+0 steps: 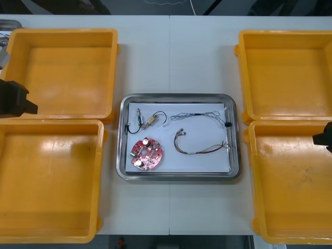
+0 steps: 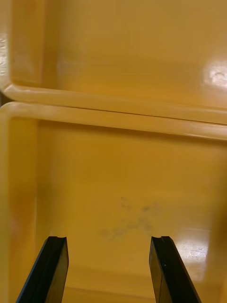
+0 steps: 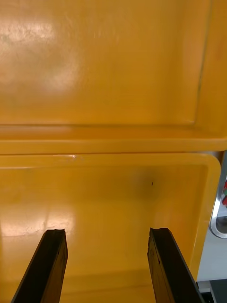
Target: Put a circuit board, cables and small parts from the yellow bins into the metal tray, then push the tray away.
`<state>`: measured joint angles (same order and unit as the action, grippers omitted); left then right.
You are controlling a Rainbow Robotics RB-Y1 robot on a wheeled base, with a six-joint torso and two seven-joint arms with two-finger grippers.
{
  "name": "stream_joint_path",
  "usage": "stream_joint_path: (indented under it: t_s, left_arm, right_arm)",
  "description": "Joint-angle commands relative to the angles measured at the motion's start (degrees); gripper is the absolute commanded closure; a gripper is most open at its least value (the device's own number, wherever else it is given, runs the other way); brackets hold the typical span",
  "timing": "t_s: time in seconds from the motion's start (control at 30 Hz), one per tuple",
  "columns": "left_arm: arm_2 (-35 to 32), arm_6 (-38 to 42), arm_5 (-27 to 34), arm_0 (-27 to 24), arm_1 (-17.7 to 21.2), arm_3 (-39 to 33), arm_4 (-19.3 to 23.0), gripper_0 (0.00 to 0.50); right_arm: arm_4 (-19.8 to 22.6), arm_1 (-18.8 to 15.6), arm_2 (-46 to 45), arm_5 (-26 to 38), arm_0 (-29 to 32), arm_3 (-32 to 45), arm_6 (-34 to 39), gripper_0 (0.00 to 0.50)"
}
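The metal tray [image 1: 121,136] sits mid-table with a white inside. In it lie a round red circuit board [image 1: 146,154], a twisted blue and white cable [image 1: 199,115], a red and yellow cable [image 1: 203,149], a black cable [image 1: 160,115] and small metal parts [image 1: 149,122]. My left gripper [image 1: 21,101] hangs at the table's left side; its wrist view has it open [image 3: 108,234] over the bare floor of the near left bin [image 3: 109,208]. At the right side is my right gripper [image 1: 322,136], open [image 2: 109,241] above the bare near right bin [image 2: 127,189].
Four yellow bins flank the tray: far left [image 1: 62,72], near left [image 1: 49,181], far right [image 1: 285,72] and near right [image 1: 293,181]. The tray's rim [image 3: 218,208] shows beside the near left bin in the left wrist view. Bare table lies beyond the tray.
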<state>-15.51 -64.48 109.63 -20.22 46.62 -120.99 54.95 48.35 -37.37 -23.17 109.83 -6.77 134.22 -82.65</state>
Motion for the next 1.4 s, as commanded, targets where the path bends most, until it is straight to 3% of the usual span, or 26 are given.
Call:
stream_joint_path:
  t_s: [0.03, 0.23, 0.53, 0.83, 1.07, 1.4]
  left_arm:
    - [-2.8, -6.6, 0.4, 4.8, 4.4, -3.7, 1.3, 0.0]
    - [-4.3, -6.8, 0.4, 9.1, 5.5, -5.7, 2.2, 0.0]
    - [-6.1, -6.9, 0.4, 12.8, 6.2, -6.7, 3.7, 0.0]
    - [-5.8, -6.9, 0.4, 13.0, 6.2, -6.7, 3.7, 0.0]
    - [-5.8, -6.9, 0.4, 13.0, 6.2, -6.7, 3.7, 0.0]
    - [-5.8, -6.9, 0.4, 13.0, 6.2, -6.7, 3.7, 0.0]
  right_arm:
    - [3.7, -4.5, 5.5, 0.2, -1.2, 5.4, -0.1, 0.0]
    - [5.4, -4.6, 14.2, 0.2, -6.2, 10.4, -0.2, 0.0]
    - [5.6, -4.6, 29.7, 0.2, -14.4, 11.2, -0.5, 0.0]
    - [-0.7, -3.4, 47.3, 0.2, -22.2, 10.5, -0.5, 0.0]
    - [-6.5, 0.3, 59.5, 0.2, -28.6, 6.9, -0.5, 0.0]
    - [-10.1, 5.4, 71.9, -2.3, -35.2, -2.4, -2.4, 0.0]
